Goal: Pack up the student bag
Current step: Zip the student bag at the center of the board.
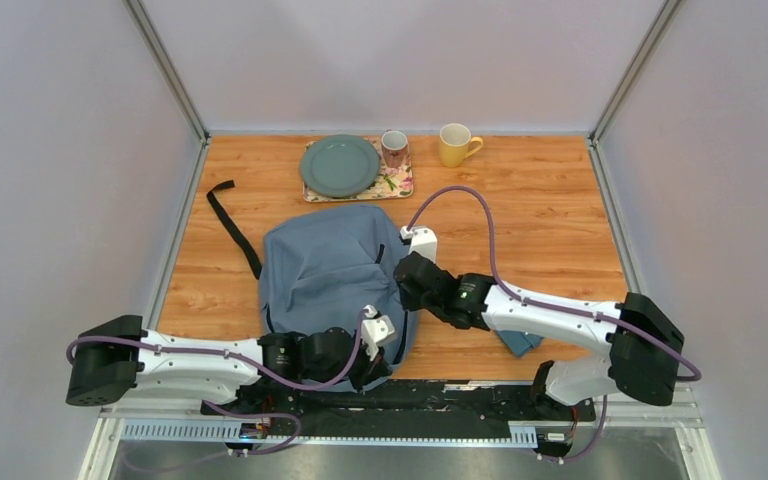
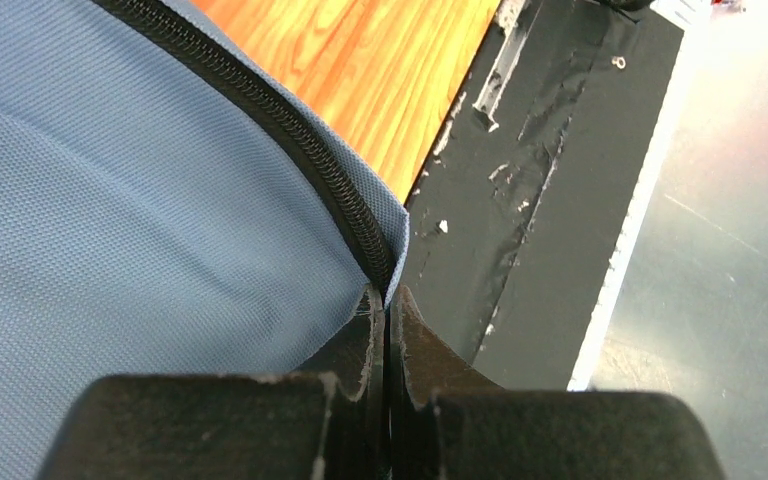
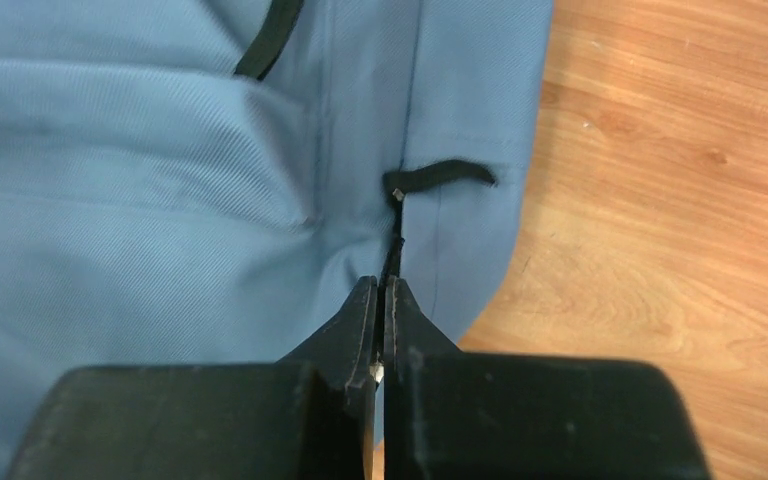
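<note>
Wooden tabletop [image 1: 560, 220]: student bag [image 1: 330, 265].
Left gripper [image 2: 388, 300] clamps its zipper edge just ahead; right gripper [image 3: 380, 290] pinches its black pull.

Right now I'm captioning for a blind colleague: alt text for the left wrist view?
The left pincer is shut on the student bag, on its blue fabric edge beside the black zipper. Wooden table and a black base strip lie beyond.

A grey-green plate [image 1: 340, 165] is set on a floral tray [image 1: 398, 185] at the 12 o'clock edge of the wooden tabletop [image 1: 560, 220]. A patterned mug [image 1: 394, 148] is stood on the tray's 1 o'clock corner. A yellow mug [image 1: 453, 145] is placed near it towards 3 o'clock, off the tray.
</note>
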